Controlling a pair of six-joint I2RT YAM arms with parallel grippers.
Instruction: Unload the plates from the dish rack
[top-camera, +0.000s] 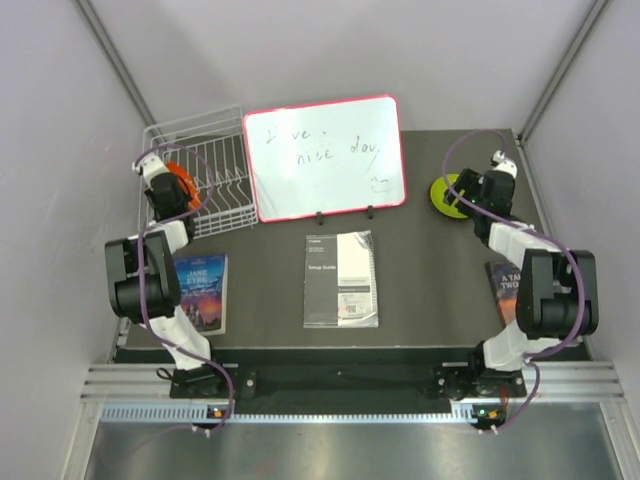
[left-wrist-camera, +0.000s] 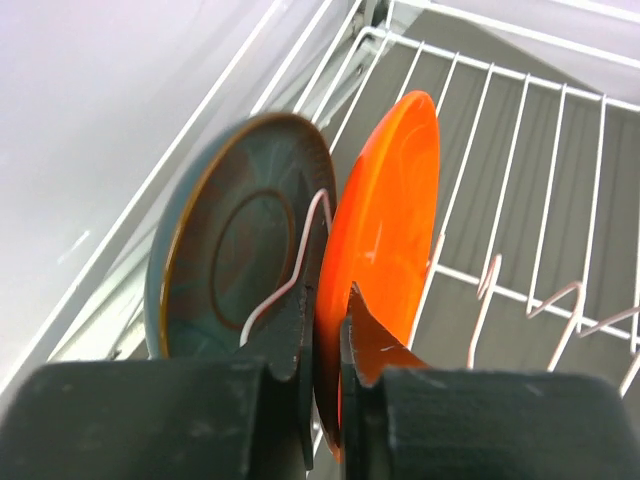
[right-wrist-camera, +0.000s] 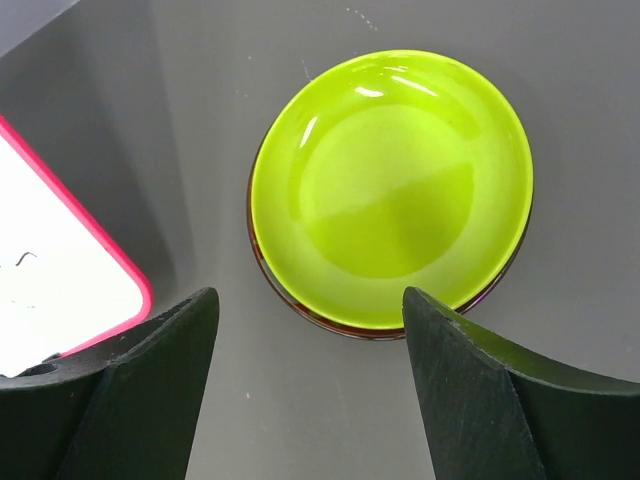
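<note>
The white wire dish rack (top-camera: 215, 150) stands at the table's back left. My left gripper (top-camera: 172, 185) reaches into its left end and is shut on the rim of an orange plate (left-wrist-camera: 385, 210) standing upright in a slot. A dark teal plate (left-wrist-camera: 235, 235) stands upright right beside it, to its left. My right gripper (top-camera: 468, 200) is open and empty above a lime green plate (right-wrist-camera: 390, 185), which lies flat on a dark plate (right-wrist-camera: 300, 305) on the table at the back right (top-camera: 445, 190).
A red-framed whiteboard (top-camera: 325, 155) stands next to the rack. A white booklet (top-camera: 341, 278) lies mid-table. One book (top-camera: 203, 290) lies front left, another (top-camera: 505, 285) under the right arm. Rack wires (left-wrist-camera: 520, 180) surround the left gripper.
</note>
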